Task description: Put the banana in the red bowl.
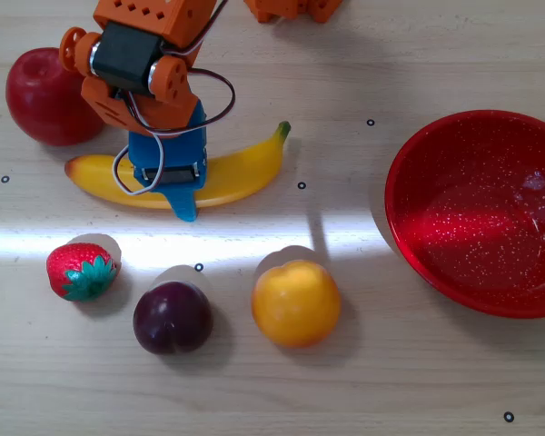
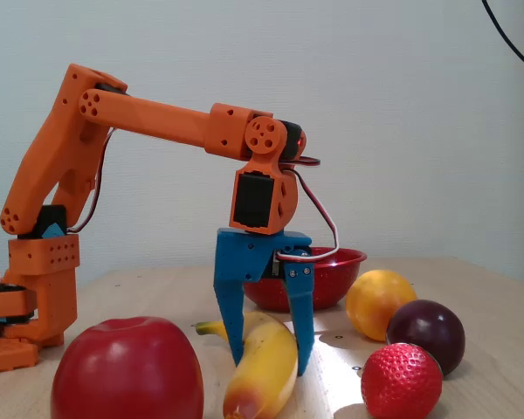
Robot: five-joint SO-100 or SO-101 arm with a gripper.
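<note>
In the fixed view, nearest the camera sits a dark red apple (image 2: 127,369), with a strawberry (image 2: 401,381) to its right. Just behind the apple lies the banana (image 2: 264,367) on the wooden table (image 2: 498,349), its brown blunt end toward the camera and its stem pointing away to the left. The blue gripper (image 2: 268,353) comes straight down over the banana's middle, one finger on each side of it, closed in until both fingers press against the fruit's flanks. The banana rests on the table. Right of the banana, a dark plum (image 2: 425,335) and a round orange-yellow fruit (image 2: 380,303) stand side by side. Farther back, behind the gripper, is the red bowl (image 2: 332,275).

In the overhead view the gripper (image 1: 171,182) straddles the banana (image 1: 236,173) near its middle, the apple (image 1: 41,95) is just up-left of the banana, and the red bowl (image 1: 481,209) lies well apart to the banana's right.
</note>
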